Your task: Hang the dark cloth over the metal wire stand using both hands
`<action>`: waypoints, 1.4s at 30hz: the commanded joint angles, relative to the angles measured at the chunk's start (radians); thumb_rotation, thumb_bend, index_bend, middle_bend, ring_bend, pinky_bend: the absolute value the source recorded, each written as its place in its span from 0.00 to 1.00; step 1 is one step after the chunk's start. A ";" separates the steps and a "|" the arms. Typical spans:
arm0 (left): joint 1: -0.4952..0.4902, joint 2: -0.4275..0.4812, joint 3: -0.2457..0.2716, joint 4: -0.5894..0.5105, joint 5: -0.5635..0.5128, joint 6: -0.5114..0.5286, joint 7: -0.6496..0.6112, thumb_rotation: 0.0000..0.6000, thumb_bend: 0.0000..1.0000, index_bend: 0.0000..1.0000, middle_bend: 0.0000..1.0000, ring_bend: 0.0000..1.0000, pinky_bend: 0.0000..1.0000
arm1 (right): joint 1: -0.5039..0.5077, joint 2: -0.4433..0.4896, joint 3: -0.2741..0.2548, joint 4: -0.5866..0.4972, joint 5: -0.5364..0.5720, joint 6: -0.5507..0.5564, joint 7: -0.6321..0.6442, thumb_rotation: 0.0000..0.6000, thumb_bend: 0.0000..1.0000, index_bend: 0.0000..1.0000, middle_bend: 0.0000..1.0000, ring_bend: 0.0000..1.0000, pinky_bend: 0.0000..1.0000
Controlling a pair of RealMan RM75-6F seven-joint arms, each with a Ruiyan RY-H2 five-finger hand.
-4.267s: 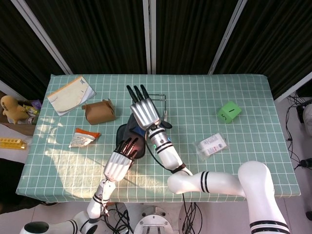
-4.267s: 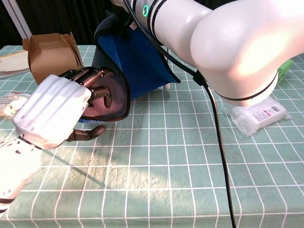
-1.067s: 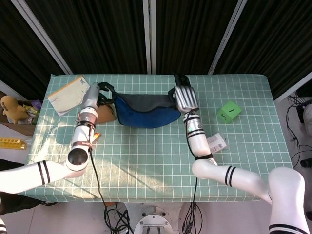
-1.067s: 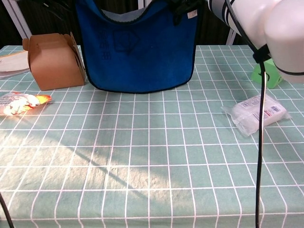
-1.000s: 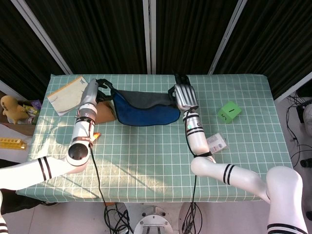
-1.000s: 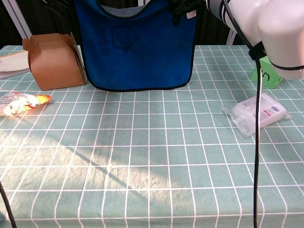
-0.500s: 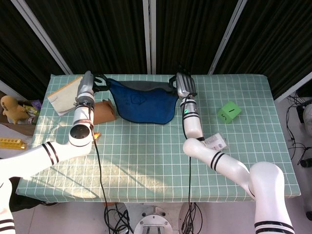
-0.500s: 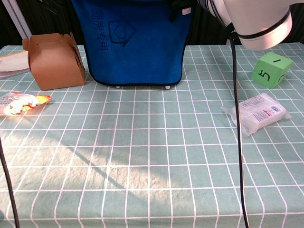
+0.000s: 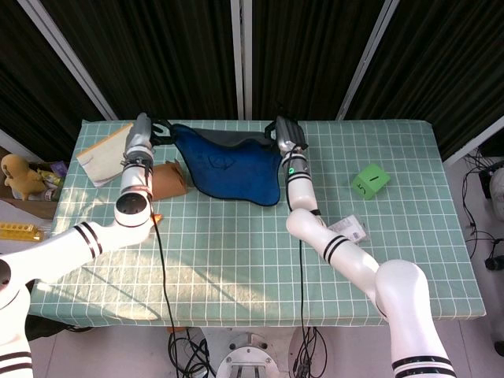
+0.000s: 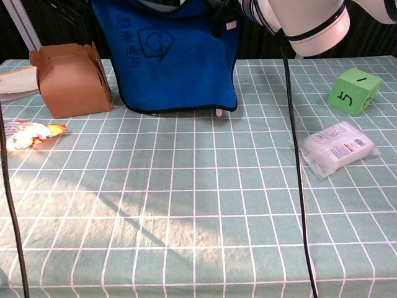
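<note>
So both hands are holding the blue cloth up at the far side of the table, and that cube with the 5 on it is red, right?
Not quite: the cube is green, as the chest view shows. The rest holds: the left hand and right hand hold the blue cloth up at the far side.

A robot test lab, by the look of it: black curtains (image 9: pixel 315 55) behind a checked green tabletop (image 9: pixel 236 236), a numbered green cube (image 9: pixel 370 180), cables (image 9: pixel 189 346) trailing on the tiled floor.

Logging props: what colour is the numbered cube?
Green cube with black numerals, clearest in the chest view.
</note>
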 commanded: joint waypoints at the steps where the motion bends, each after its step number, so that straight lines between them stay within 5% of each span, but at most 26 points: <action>1: 0.021 0.012 0.009 -0.001 0.044 -0.059 -0.026 0.84 0.28 0.00 0.10 0.17 0.22 | 0.004 0.012 -0.007 0.011 -0.015 -0.043 0.033 1.00 0.13 0.00 0.00 0.00 0.00; 9: 0.015 -0.001 0.012 0.016 0.079 -0.028 -0.080 0.81 0.24 0.00 0.05 0.14 0.21 | 0.006 0.037 0.004 0.014 -0.024 -0.046 0.097 1.00 0.04 0.00 0.00 0.00 0.00; 18: 0.030 0.018 0.008 -0.012 0.121 -0.041 -0.125 0.81 0.23 0.00 0.04 0.11 0.20 | -0.029 0.084 -0.008 -0.063 -0.053 -0.019 0.143 1.00 0.12 0.00 0.00 0.00 0.00; 21: 0.052 0.037 0.009 -0.061 0.229 -0.021 -0.170 0.78 0.23 0.00 0.03 0.10 0.19 | -0.086 0.136 -0.037 -0.166 -0.141 0.053 0.172 1.00 0.16 0.00 0.00 0.00 0.00; 24: 0.116 0.065 0.028 -0.182 0.466 0.045 -0.253 0.63 0.24 0.00 0.03 0.09 0.19 | -0.196 0.219 -0.095 -0.353 -0.281 0.171 0.210 1.00 0.18 0.00 0.00 0.00 0.00; 27: 0.223 0.117 0.109 -0.354 0.748 0.169 -0.295 0.61 0.26 0.00 0.03 0.09 0.19 | -0.349 0.338 -0.184 -0.596 -0.432 0.318 0.225 1.00 0.18 0.00 0.00 0.00 0.00; 33: 0.466 0.208 0.384 -0.570 1.216 0.475 -0.237 0.62 0.26 0.04 0.04 0.09 0.19 | -0.669 0.566 -0.434 -0.976 -0.689 0.663 0.104 1.00 0.18 0.00 0.00 0.00 0.00; 36: 0.574 0.208 0.524 -0.582 1.370 0.603 -0.174 0.62 0.26 0.04 0.04 0.09 0.19 | -0.805 0.614 -0.552 -1.041 -0.775 0.812 0.044 1.00 0.18 0.00 0.00 0.00 0.00; 40: 0.707 0.168 0.669 -0.533 1.512 0.747 -0.111 0.48 0.22 0.09 0.07 0.09 0.19 | -0.982 0.623 -0.679 -1.051 -0.834 0.979 0.027 1.00 0.18 0.00 0.00 0.00 0.00; 42: 0.750 0.162 0.734 -0.484 1.584 0.769 -0.109 0.62 0.21 0.10 0.07 0.09 0.19 | -1.046 0.607 -0.714 -1.018 -0.854 1.034 0.042 1.00 0.18 0.00 0.00 0.00 0.00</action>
